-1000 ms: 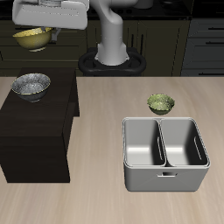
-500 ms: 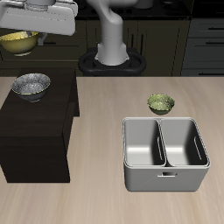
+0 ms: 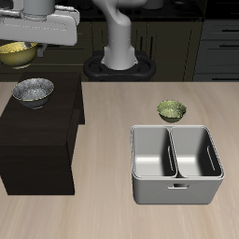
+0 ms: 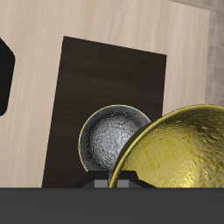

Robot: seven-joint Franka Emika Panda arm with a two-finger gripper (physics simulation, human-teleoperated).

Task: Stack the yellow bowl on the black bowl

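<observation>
Below your pincer [image 3: 21, 44], black bowl [image 3: 33, 91] on the dark cabinet [image 3: 37, 140], yellow bowl [image 3: 19, 53] clamped in your pincer, raised clear above it.

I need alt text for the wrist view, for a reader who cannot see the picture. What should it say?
A yellow bowl, held at the end effector, fills the near view and partly covers the black bowl beneath. The black bowl, silvery-grey inside, sits on a dark cabinet top over a light wooden table.
</observation>
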